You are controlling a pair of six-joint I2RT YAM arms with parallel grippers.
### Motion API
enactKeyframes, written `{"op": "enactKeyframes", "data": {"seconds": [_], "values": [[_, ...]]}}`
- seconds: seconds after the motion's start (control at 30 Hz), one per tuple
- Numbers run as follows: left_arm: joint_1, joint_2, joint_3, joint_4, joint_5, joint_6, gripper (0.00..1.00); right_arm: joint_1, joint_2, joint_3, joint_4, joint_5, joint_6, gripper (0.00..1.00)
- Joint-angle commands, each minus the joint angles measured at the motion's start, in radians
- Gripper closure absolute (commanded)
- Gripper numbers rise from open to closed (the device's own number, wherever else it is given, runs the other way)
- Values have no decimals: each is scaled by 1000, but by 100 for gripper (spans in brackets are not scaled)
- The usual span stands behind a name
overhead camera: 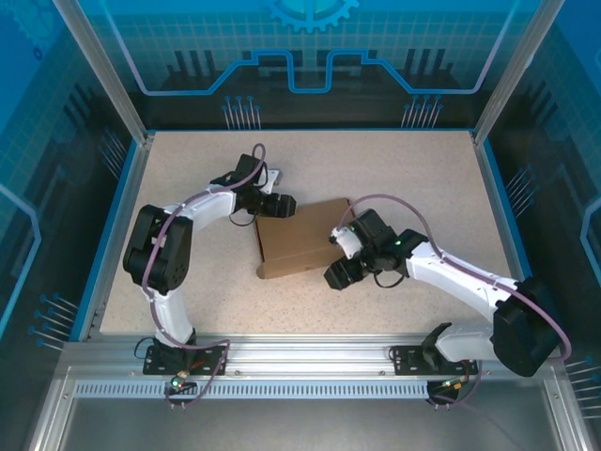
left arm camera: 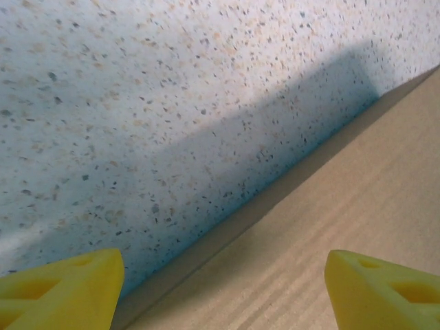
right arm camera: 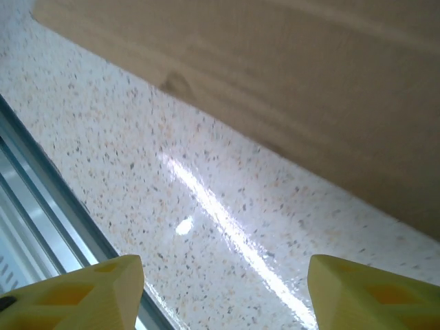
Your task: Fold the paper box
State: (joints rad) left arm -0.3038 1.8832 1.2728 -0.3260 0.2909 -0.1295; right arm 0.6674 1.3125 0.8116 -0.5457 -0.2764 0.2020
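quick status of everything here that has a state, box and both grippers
paper box: lying flat on the table, closed-looking rectangle, one flap sticking out, not gripped
left gripper: open, straddling the box's edge, holding nothing
right gripper: open, over bare table beside the box, holding nothing

Top camera: high above near edge, looking down. Wrist cameras: close over speckled beige tabletop [left arm camera: 137, 103], both catching brown cardboard box [right arm camera: 275, 69] edge.
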Motion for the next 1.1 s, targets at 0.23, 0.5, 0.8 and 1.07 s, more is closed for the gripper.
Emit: {"op": "enactKeyframes", "data": {"seconds": [0.23,0.5,0.8,1.07], "values": [[5,-58,-54,-51,106,26,24,-87,140,54,87,-124,-27,36],[2,-189,-223,54,116,-63,25,-282,198,116,87,-215,-70,36],[-58,-302,-323,76,82,-57,23,-411,229,122,168,-226,10,35],[-44,-204,-206,49,-22,-30,19,-407,167,-10,307,-292,128,32]]}}
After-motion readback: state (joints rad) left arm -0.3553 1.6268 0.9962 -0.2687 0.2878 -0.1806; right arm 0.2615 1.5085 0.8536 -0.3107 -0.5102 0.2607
